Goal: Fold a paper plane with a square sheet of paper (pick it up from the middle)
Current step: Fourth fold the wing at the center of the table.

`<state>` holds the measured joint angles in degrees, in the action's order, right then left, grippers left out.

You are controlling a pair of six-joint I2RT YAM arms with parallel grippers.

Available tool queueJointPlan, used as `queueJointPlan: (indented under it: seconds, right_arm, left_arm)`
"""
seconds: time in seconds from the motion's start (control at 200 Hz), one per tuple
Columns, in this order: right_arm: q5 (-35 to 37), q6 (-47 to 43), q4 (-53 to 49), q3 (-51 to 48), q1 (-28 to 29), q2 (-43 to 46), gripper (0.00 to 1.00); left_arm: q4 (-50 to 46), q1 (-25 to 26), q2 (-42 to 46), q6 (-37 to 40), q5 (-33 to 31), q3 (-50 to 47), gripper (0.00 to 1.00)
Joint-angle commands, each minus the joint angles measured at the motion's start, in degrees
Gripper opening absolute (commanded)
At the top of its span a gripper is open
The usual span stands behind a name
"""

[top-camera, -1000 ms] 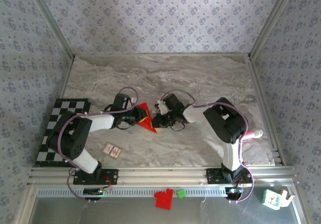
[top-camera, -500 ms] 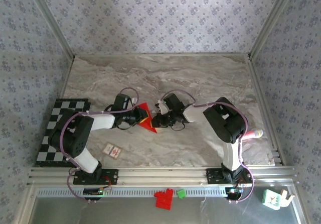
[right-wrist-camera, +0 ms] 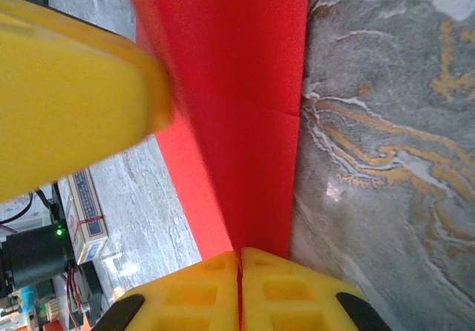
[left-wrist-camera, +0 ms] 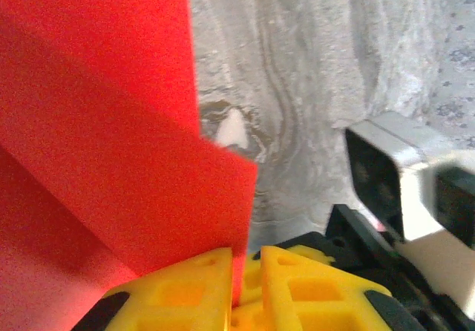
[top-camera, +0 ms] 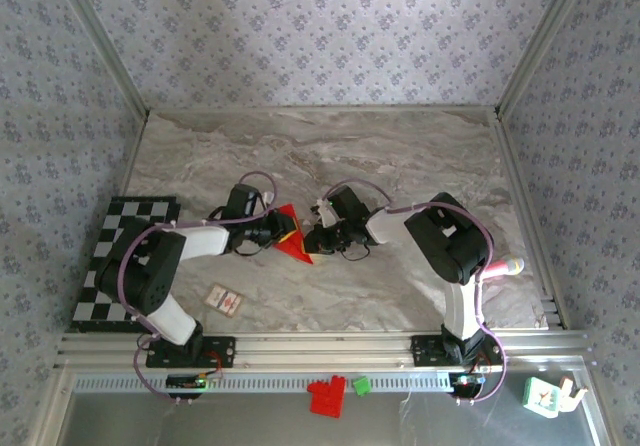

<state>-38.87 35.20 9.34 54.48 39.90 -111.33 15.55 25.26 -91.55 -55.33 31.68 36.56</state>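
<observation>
The square sheet of paper (top-camera: 292, 228), bright red and creased into a pointed angular shape, stands up off the marble table (top-camera: 400, 156) mid-table between both grippers. My left gripper (top-camera: 278, 230) comes at it from the left. In the left wrist view its yellow fingers (left-wrist-camera: 185, 286) are slightly apart around the paper's lower edge (left-wrist-camera: 111, 123). My right gripper (top-camera: 312, 238) meets it from the right. Its yellow fingers (right-wrist-camera: 297, 294) are pressed tight on a fold of the paper (right-wrist-camera: 245, 108). The left gripper's finger (right-wrist-camera: 74, 86) looms at that view's upper left.
A checkerboard mat (top-camera: 110, 256) lies at the left edge. A small white card (top-camera: 224, 300) sits in front of the left arm. A red toy-brick block (top-camera: 326, 398) and a green block (top-camera: 361, 386) rest on the near rail. A pink-tipped object (top-camera: 505, 265) lies far right.
</observation>
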Motion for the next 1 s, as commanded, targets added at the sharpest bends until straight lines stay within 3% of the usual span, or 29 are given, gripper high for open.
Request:
queueJointPlan:
  seconds: [0.0, 0.265, 0.994]
  right_arm:
    - [4.3, 0.4, -2.6, -3.2, 0.0, -3.5, 0.09]
    - [4.2, 2.7, -0.8, -4.1, -0.4, -3.4, 0.09]
    - [3.8, 2.7, -1.3, -3.8, -0.4, -3.7, 0.10]
  left_arm:
    - [3.0, -0.7, 4.2, -1.1, -0.5, -1.8, 0.19]
    - [7.3, -0.8, 4.7, -3.5, -0.2, -6.5, 0.19]
    - [10.8, 0.1, -2.4, -4.1, 2.2, -2.7, 0.17]
